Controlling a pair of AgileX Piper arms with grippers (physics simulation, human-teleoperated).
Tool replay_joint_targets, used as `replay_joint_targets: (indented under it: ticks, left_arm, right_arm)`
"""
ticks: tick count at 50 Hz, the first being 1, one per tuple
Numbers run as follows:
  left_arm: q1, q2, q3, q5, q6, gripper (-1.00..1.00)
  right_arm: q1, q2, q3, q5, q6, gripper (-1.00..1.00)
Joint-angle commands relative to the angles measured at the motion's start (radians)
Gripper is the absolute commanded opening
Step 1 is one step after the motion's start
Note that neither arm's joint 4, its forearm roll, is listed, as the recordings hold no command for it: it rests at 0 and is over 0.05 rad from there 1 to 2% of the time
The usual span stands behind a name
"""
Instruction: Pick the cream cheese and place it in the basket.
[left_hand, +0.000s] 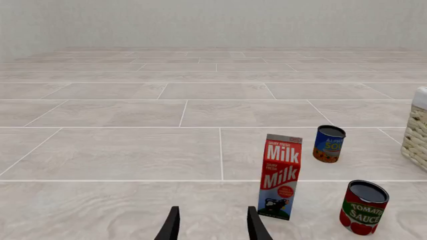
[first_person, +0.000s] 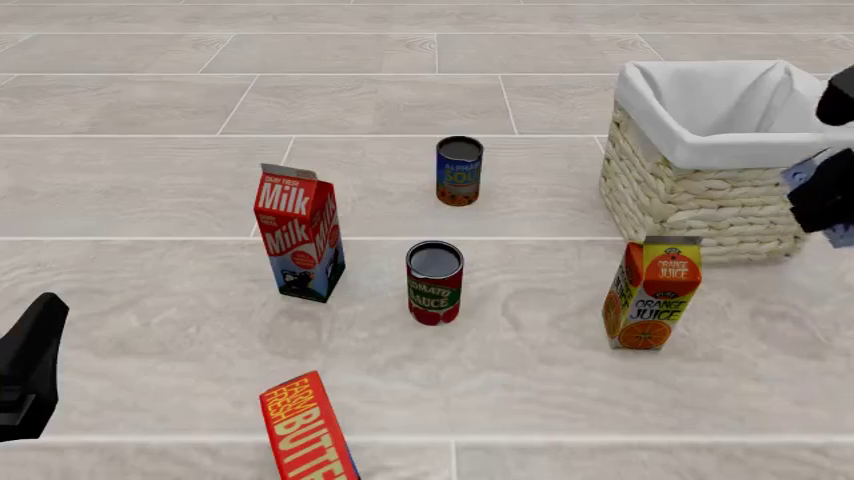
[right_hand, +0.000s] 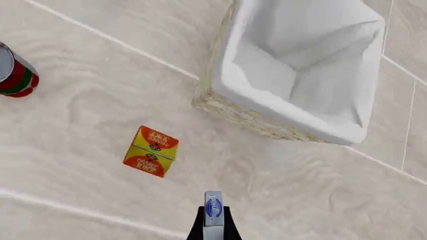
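Observation:
My right gripper (right_hand: 213, 222) is shut on the cream cheese (right_hand: 213, 209), a small pale blue-white box with a dark blue oval logo, seen edge-on between the fingers. In the front view the right gripper (first_person: 823, 195) hangs at the right edge, above the floor beside the basket's near right corner, with a bit of the pale blue box (first_person: 799, 175) showing. The basket (first_person: 694, 150) is cream wicker with a white liner and stands open; it also shows in the right wrist view (right_hand: 280, 107) and in the left wrist view (left_hand: 417, 135). My left gripper (left_hand: 213, 227) is open and empty, low at the near left (first_person: 30, 370).
A milk carton (first_person: 299, 235), a blue soup can (first_person: 458, 171) and a tomato sauce can (first_person: 434, 283) stand mid-floor. An orange juice carton (first_person: 651, 292) stands just in front of the basket. A red-orange butter box (first_person: 307, 430) lies at the near edge.

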Motion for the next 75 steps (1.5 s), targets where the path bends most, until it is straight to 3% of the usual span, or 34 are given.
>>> replay_joint_targets:
  ticks: [1, 6, 7, 9, 13, 15, 17, 19, 23, 30, 36, 44, 52, 54, 57, 59, 61, 63, 75]
  left_arm:
    - [0.0, 0.0, 0.0, 0.0, 0.0, 1.0]
    - [0.0, 0.0, 0.0, 0.0, 0.0, 1.0]
    - [0.0, 0.0, 0.0, 0.0, 0.0, 1.0]
    - [0.0, 0.0, 0.0, 0.0, 0.0, 1.0]
    - [0.0, 0.0, 0.0, 0.0, 0.0, 1.0]
    - [0.0, 0.0, 0.0, 0.0, 0.0, 1.0]
    - [0.0, 0.0, 0.0, 0.0, 0.0, 1.0]
    - [0.0, 0.0, 0.0, 0.0, 0.0, 1.0]
    - [0.0, 0.0, 0.0, 0.0, 0.0, 1.0]
    - [0.0, 0.0, 0.0, 0.0, 0.0, 1.0]
    - [0.0, 0.0, 0.0, 0.0, 0.0, 1.0]
    - [0.0, 0.0, 0.0, 0.0, 0.0, 1.0]
    - [0.0, 0.0, 0.0, 0.0, 0.0, 1.0]
    - [0.0, 0.0, 0.0, 0.0, 0.0, 1.0]
    - [0.0, 0.0, 0.0, 0.0, 0.0, 1.0]
    - [0.0, 0.0, 0.0, 0.0, 0.0, 1.0]
    - [0.0, 0.0, 0.0, 0.0, 0.0, 1.0]
    - [0.0, 0.0, 0.0, 0.0, 0.0, 1.0]
    - [0.0, 0.0, 0.0, 0.0, 0.0, 1.0]
  right_arm:
    - [0.086, -0.034, -0.188, 0.004, 0.279, -1.0]
    - [0.084, -0.02, -0.237, -0.022, 0.31, -1.0]
    - [0.104, -0.023, -0.266, -0.029, 0.345, -1.0]
    - [0.104, -0.018, -0.274, -0.031, 0.358, -1.0]
    - [0.094, 0.009, -0.3, -0.062, 0.351, -1.0]
    - [0.083, 0.022, -0.329, -0.085, 0.386, -1.0]
    - [0.075, 0.038, -0.335, -0.109, 0.379, -1.0]
    - [0.084, 0.042, -0.343, -0.137, 0.434, -1.0]
    - [0.073, 0.078, -0.365, -0.195, 0.488, -1.0]
    - [0.063, 0.158, -0.365, -0.261, 0.491, -1.0]
    - [0.036, 0.211, -0.385, -0.311, 0.549, -1.0]
    - [0.027, 0.295, -0.409, -0.332, 0.541, -1.0]
    - [-0.023, 0.423, -0.528, -0.298, 0.543, -1.0]
    - [-0.035, 0.451, -0.551, -0.282, 0.514, -1.0]
    - [-0.033, 0.469, -0.569, -0.275, 0.528, -1.0]
    - [-0.043, 0.507, -0.594, -0.242, 0.479, -1.0]
    - [-0.033, 0.52, -0.605, -0.234, 0.49, -1.0]
    - [-0.052, 0.553, -0.63, -0.215, 0.458, -1.0]
    - [-0.063, 0.627, -0.702, -0.169, 0.437, -1.0]
